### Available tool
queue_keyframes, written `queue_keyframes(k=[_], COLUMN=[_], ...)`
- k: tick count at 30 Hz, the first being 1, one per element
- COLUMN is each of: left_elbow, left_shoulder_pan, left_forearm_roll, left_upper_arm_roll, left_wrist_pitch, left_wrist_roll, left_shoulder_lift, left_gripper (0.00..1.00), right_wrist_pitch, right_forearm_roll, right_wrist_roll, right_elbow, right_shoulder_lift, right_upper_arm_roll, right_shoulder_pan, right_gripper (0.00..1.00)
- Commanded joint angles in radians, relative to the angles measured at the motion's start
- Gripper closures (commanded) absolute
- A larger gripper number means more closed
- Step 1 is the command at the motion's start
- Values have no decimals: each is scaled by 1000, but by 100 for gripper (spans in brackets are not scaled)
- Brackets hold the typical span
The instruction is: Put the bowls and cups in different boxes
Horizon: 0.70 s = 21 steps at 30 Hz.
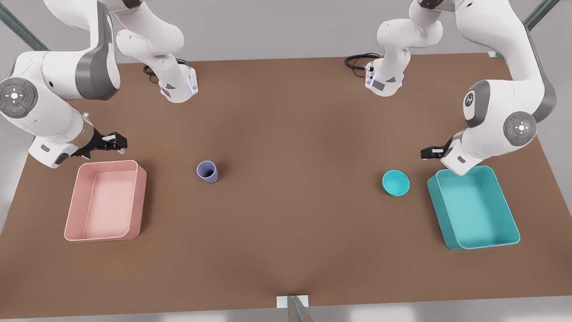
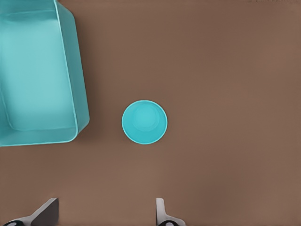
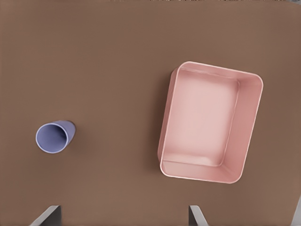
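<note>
The bowl (image 1: 396,182) sits upright on the table (image 1: 290,232), just beside the teal box (image 1: 473,208) but not touching it — a strip of bare wood shows between them in the left wrist view, where the bowl (image 2: 144,121) lies off the corner of the teal box (image 2: 75,94). The cup (image 1: 208,171) stands upright too, well apart from the bowl, on the front view's left half of the table, with the pink box (image 1: 107,201) some way off beyond it. In the right wrist view the cup (image 3: 54,136) and the pink box (image 3: 211,122) lie with open table between them.

Both boxes have nothing in them, so nothing is sorted yet. The layout looks made for a split job: each dish has a box on its own side and an arm near it.

The left gripper (image 1: 432,152) hovers above the table by the far end of the teal box, on the front view's right; its fingers (image 2: 47,213) are spread wide and hold nothing. The right gripper (image 1: 114,142) hangs above the far edge of the pink box, on the front view's left — its fingers (image 3: 195,215) are likewise spread wide and bare. Each camera looks down on its own dish and box, which suits a reach to the bowl for one arm and to the cup for the other; I judge neither approach has begun.
</note>
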State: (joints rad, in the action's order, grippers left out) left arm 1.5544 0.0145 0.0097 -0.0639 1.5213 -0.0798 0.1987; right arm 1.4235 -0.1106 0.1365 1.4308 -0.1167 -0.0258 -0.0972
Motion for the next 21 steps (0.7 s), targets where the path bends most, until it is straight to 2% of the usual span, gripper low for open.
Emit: queue_keyframes(k=[1, 3, 4, 6, 8, 13, 17, 21], left_elbow=[0, 0, 0, -2, 42, 222, 262, 294], left_shoulder_pan=[1, 19, 130, 246, 268, 256, 239, 228], left_forearm_roll=[0, 1, 33, 179, 239, 253, 253, 254], left_upper_arm_roll=[-1, -1, -1, -30, -33, -28, -27, -8], left_wrist_pitch=[11, 17, 51, 180, 368, 589, 591, 631], left_wrist_roll=[-21, -23, -67, -210, -267, -270, -270, -270], left_shoulder_lift=[-1, 8, 54, 186, 251, 265, 277, 314], left_gripper=[0, 0, 0, 0, 0, 0, 0, 0], right_wrist_pitch=[15, 15, -6, 5, 143, 538, 693, 727], right_forearm_roll=[5, -6, 2, 114, 232, 233, 233, 233], right_wrist_roll=[28, 31, 51, 52, -103, -86, -74, -66], right_elbow=[-1, -1, -12, -16, 3, 333, 479, 577], right_shoulder_lift=[0, -9, -80, -198, -323, -244, -212, -173], right_upper_arm_roll=[0, 0, 0, 4, 4, 3, 0, -2], right_shoulder_pan=[-1, -28, -88, -202, -285, -260, -242, -240], right_gripper=[0, 0, 0, 0, 0, 0, 0, 0])
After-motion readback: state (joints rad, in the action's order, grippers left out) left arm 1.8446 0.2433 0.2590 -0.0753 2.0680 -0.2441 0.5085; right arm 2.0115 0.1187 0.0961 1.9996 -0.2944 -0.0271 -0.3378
